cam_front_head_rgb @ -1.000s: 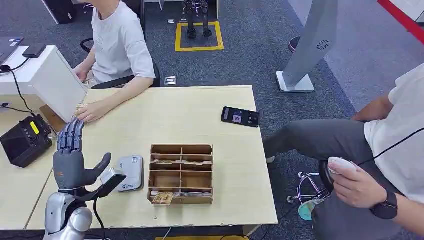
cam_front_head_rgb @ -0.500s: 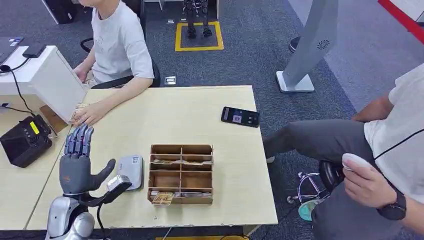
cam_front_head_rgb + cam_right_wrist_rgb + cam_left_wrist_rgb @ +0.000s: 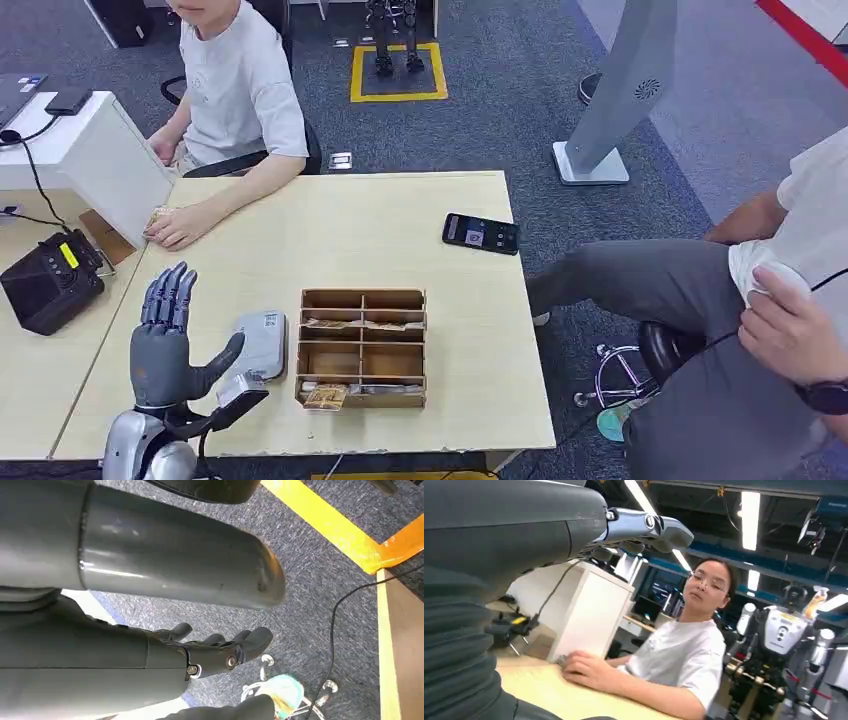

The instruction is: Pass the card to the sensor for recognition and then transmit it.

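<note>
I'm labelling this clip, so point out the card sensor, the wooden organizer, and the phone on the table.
card sensor (image 3: 262,343), head view, on its grey top face.
wooden organizer (image 3: 363,299), head view, on its far wall.
phone (image 3: 480,233), head view, middle of its screen.

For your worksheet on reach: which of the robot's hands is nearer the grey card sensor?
Left. The left hand hovers beside the sensor; the right hand hangs over the floor.
</note>
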Controlling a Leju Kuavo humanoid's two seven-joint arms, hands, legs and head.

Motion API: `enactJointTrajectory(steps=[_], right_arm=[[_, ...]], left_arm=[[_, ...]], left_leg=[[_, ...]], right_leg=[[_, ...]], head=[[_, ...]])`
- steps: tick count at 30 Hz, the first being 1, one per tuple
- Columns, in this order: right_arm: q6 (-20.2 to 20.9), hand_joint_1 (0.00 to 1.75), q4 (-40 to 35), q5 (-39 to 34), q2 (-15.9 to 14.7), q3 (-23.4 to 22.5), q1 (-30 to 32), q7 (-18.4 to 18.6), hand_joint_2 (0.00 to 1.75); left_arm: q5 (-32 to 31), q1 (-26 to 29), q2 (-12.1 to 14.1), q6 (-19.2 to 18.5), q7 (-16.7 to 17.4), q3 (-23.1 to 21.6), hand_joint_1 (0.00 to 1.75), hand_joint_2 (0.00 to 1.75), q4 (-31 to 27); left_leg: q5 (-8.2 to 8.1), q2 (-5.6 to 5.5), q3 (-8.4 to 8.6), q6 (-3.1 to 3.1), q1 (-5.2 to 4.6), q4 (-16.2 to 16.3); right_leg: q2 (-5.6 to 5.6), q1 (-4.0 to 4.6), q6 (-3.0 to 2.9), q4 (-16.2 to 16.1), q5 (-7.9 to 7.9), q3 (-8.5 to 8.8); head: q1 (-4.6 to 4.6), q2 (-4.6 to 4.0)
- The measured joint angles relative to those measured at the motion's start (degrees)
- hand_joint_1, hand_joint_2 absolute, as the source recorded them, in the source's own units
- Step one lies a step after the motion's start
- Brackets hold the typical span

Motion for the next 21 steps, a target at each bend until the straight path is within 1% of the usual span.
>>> enactJointTrajectory(steps=[4, 10, 14, 16, 21], right_arm=[[-0.1, 0.0, 0.0, -0.2, 0.0, -0.4, 0.1, 0.0, 0.0], [-0.1, 0.0, 0.0, -0.5, 0.0, -1.1, 0.1, 0.0, 0.0], [-0.1, 0.0, 0.0, -0.4, 0.0, -1.3, 0.1, 0.0, 0.0], [-0.1, 0.0, 0.0, -0.4, 0.0, -1.4, 0.1, 0.0, 0.0], [-0.1, 0.0, 0.0, -0.4, 0.0, -1.5, 0.1, 0.0, 0.0]], left_arm=[[4.9, 1.8, 0.2, -5.5, -1.7, -3.1, 0.0, 1.75, -5.0], [4.1, 2.1, 0.9, -9.4, -1.9, -9.9, 0.0, 1.75, -11.5], [0.1, 2.1, 2.2, -9.9, -0.6, -13.8, 0.0, 1.75, -13.3], [-0.4, 2.1, 2.8, -9.8, -0.4, -15.2, 0.0, 1.75, -13.6], [-0.9, 2.1, 3.7, -9.3, -0.4, -17.0, 0.0, 1.75, -14.3]], left_leg=[[0.0, 0.0, -0.01, 0.0, 0.0, 0.0], [0.0, -0.01, -0.01, 0.01, -0.01, 0.0], [0.0, -0.01, 0.0, 0.01, -0.01, 0.0], [0.0, 0.0, 0.0, 0.0, 0.0, 0.0], [0.0, 0.0, -0.01, 0.0, 0.01, 0.0]], right_leg=[[0.0, 0.0, 0.0, 0.0, 0.0, -0.01], [0.0, -0.01, 0.01, 0.0, 0.01, 0.01], [0.0, -0.01, 0.01, 0.0, 0.01, 0.0], [0.0, 0.0, 0.01, 0.0, 0.01, 0.0], [0.0, 0.01, 0.0, 0.0, 0.0, 0.0]], head=[[0.0, 0.0], [0.0, 0.0], [-0.02, 0.0], [-0.02, 0.0], [-0.02, 0.0]])
